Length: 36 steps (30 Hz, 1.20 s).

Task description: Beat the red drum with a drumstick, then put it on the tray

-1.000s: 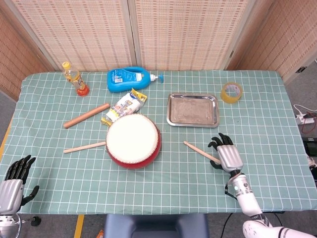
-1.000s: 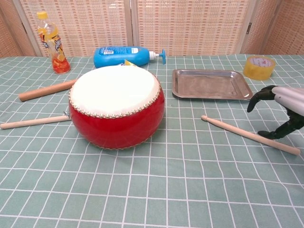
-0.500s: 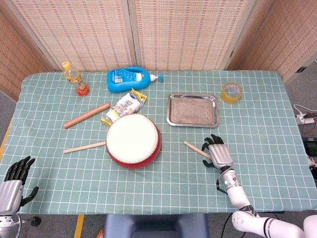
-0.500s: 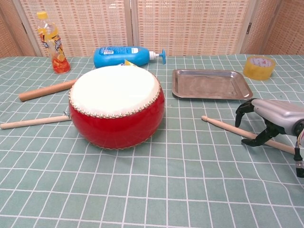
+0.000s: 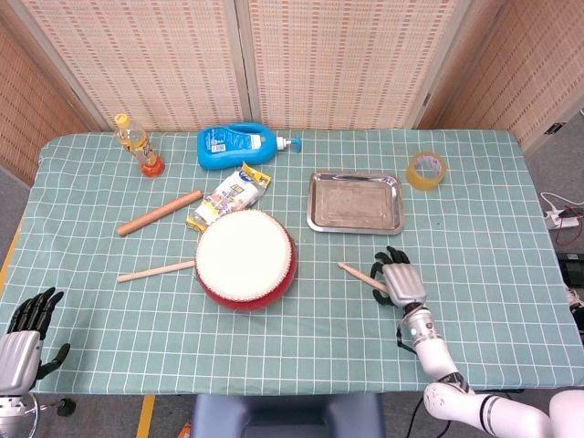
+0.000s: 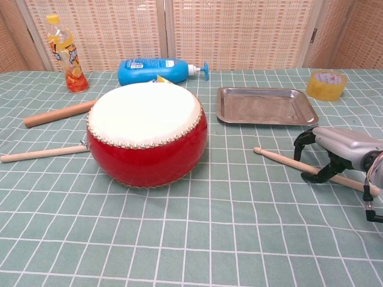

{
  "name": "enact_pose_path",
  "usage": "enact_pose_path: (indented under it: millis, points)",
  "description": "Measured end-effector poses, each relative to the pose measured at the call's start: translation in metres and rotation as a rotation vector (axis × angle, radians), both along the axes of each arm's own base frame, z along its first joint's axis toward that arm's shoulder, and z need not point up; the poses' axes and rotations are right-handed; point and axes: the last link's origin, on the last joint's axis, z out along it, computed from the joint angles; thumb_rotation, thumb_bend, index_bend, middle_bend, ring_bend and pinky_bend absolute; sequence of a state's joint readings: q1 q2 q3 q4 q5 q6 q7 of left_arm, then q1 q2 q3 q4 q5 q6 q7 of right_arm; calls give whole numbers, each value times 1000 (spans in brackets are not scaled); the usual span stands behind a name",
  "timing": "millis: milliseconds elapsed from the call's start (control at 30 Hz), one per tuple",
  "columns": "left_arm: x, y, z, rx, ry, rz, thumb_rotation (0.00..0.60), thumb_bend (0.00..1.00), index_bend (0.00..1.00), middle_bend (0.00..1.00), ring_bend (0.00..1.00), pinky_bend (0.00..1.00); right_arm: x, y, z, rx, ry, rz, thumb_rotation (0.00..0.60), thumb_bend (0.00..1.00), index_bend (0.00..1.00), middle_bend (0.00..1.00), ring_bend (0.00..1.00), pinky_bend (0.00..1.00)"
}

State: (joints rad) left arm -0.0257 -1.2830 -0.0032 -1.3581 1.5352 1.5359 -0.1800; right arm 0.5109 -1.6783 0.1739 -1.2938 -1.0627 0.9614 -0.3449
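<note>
Drumstick (image 6: 302, 168) lay flat on the counter (image 5: 511, 228) at roughly 4 o'clock from the red drum (image 6: 147, 134), tip pointing back toward the drum. Over the last second the right hand (image 6: 338, 150) dropped over the stick's butt end. It sat arched over the shaft, fingers (image 6: 303, 142) curled down on the far side and thumb on the near side, both at counter level. No closure visible: stick not lifted, and whether the fingers touched it I could not tell from either view. I'd call it pre-grasp, hand spread and holding nothing.

Left hand (image 5: 26, 333) was parked at the 7 o'clock corner, fingers apart, empty, no change.

Tray (image 5: 354, 202) sat at 2 o'clock from the drum, nothing on it. A second plain stick (image 5: 155, 270) lay at the drum's 9 o'clock, untouched.

Task status, my read: approach done, grasp next, beat and tray placement both pending. Risk: the thin stick could roll out from under the fingers as they close.
</note>
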Motion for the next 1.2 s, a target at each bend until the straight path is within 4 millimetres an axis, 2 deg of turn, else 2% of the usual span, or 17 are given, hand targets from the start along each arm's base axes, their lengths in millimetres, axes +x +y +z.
enact_pose_path:
  millis: [233,467,767,967,1100,1200]
  points:
    - [-2,0,-1,-3,-3,6,600,278,82,0,0,0,2,1,-1,2,-23,1,599,516,596,154,0,83]
    - [-3,-2,0,-1,-3,9,600,275,82,0,0,0,6,3,4,-7,-180,-40,599,526,607,163,46,106]
    - [2,-2,2,-1,13,-7,600,279,83,0,0,0,11,5,20,-3,-644,-148,599,530,564,227,106,182]
    - [6,-2,4,0,25,-12,600,277,83,0,0,0,12,4,27,38,-1020,-230,599,550,547,258,197,329]
    - [7,-3,5,-5,33,-10,600,278,82,0,0,0,8,1,30,83,-1247,-271,600,554,546,277,249,369]
    - [8,-3,4,-12,38,-7,600,278,82,0,0,0,-1,-2,31,113,-1345,-280,599,560,546,287,276,382]
